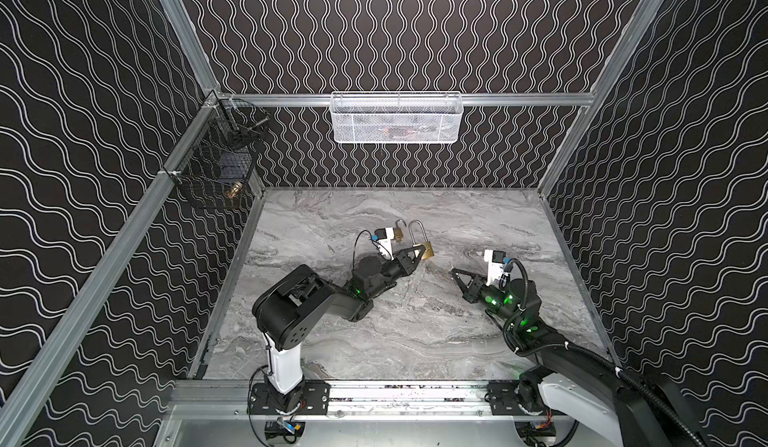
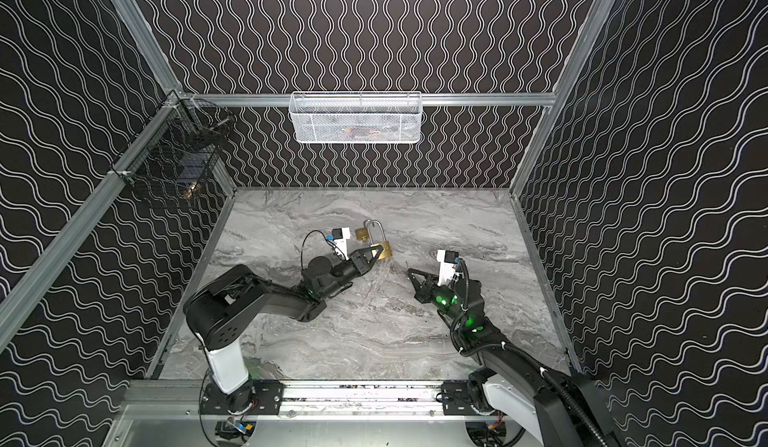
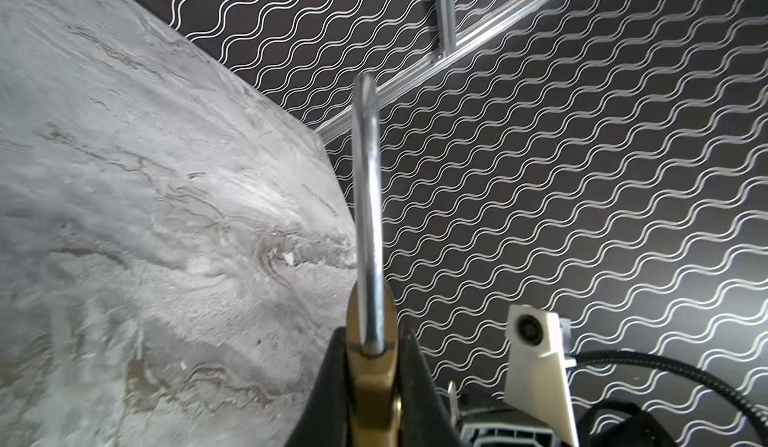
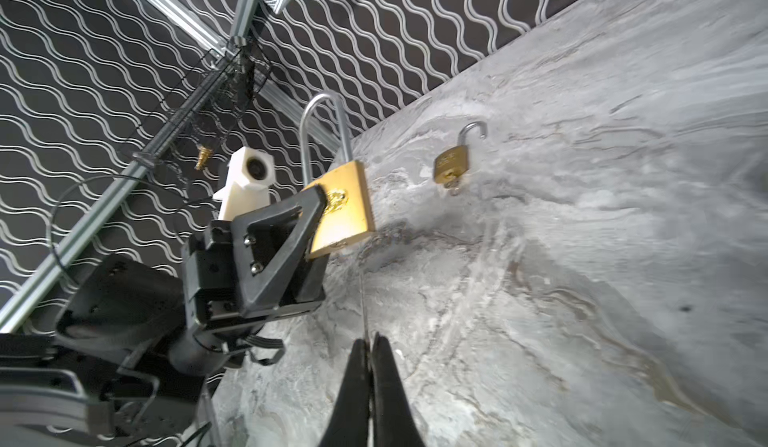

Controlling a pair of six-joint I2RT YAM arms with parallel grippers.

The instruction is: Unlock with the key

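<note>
A brass padlock with a long steel shackle is held off the marble table, shackle pointing toward the back wall. My left gripper is shut on the sides of its body. My right gripper is shut on a thin silver key, seen edge-on. The key's blade points toward the padlock's bottom edge, with a short gap between them. The keyhole itself is hidden.
A smaller brass padlock lies on the table behind my left gripper, shackle swung open and a key in its base. A white mesh basket hangs on the back rail. A black wire basket hangs at back left.
</note>
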